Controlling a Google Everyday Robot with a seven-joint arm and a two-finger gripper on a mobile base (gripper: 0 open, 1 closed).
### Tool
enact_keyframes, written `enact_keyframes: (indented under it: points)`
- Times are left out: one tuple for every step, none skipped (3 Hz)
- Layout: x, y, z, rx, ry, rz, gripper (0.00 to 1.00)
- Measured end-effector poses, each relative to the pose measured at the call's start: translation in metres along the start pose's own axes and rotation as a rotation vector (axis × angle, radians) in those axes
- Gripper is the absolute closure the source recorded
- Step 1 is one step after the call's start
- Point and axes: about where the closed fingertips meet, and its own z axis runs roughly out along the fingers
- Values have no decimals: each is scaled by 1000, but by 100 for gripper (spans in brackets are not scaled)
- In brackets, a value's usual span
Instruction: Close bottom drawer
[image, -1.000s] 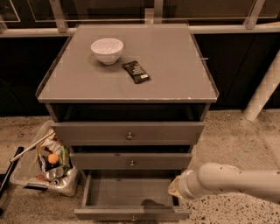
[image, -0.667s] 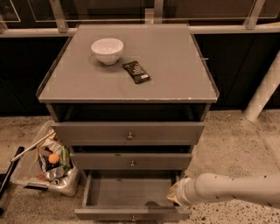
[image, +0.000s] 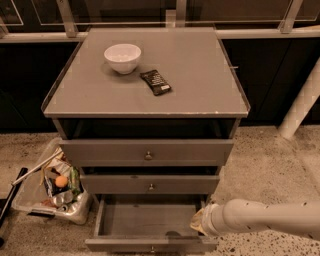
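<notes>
The grey cabinet (image: 145, 90) has three knobbed drawers. The bottom drawer (image: 150, 244) is pulled out, showing its plain grey inside (image: 145, 219) and a small knob (image: 152, 248) at the frame's lower edge. My white arm (image: 265, 218) comes in from the right. My gripper (image: 200, 221) sits at the drawer's right front corner, over its right side wall. The top drawer (image: 147, 152) and the middle drawer (image: 150, 184) are pushed in further than the bottom one.
A white bowl (image: 122, 57) and a dark snack bar (image: 155, 82) lie on the cabinet top. A clear bin of trash (image: 52, 187) stands on the floor at the left. A white post (image: 300, 105) stands at the right. The floor is speckled stone.
My arm and gripper have lowered and shifted slightly left toward the bottom drawer's right front corner. The drawer looks unmoved.
</notes>
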Motion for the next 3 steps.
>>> enact_keyframes:
  points:
    - [20,3,13,15,-9,15,100]
    - [59,13,46,-19,-19,57,100]
    - [92,24,84,-69,-59,115,100]
